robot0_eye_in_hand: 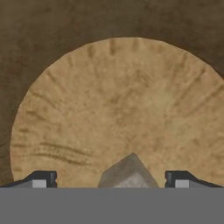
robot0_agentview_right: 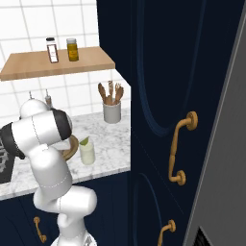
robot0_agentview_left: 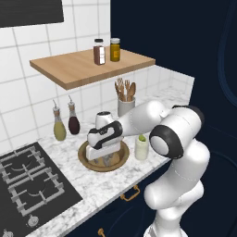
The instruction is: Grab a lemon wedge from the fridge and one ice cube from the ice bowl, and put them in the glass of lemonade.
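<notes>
Gripper (robot0_eye_in_hand: 111, 180) points straight down into the ice bowl (robot0_agentview_left: 85, 159), jaws spread wide, nothing clamped. In the hand view the two dark fingertips (robot0_eye_in_hand: 43, 178) stand far apart at the bottom edge, and a pale grey ice cube (robot0_eye_in_hand: 127, 173) sits between them, its peaked corner poking up midway, touching neither tip as far as can be seen. Behind the cube: the bowl's light tan wooden floor, ringed by its darker brown wall. From the left base view the hand (robot0_agentview_left: 105, 135) hangs over the bowl's middle, fingers hidden inside the rim. The bowl rests on the marble bench (robot0_agentview_left: 88, 183). Just right of the bowl, apart from it, stands the glass of lemonade (robot0_agentview_left: 141, 148), upright, with the lemon wedge (robot0_agentview_left: 142, 138) sitting at its top. Further back on the bench: a crock of wooden utensils (robot0_agentview_left: 125, 102) and two oil bottles (robot0_agentview_left: 66, 122). Stove (robot0_agentview_left: 28, 183) to the left. A wooden shelf (robot0_agentview_left: 88, 65) above carries two jars (robot0_agentview_left: 107, 51).
</notes>
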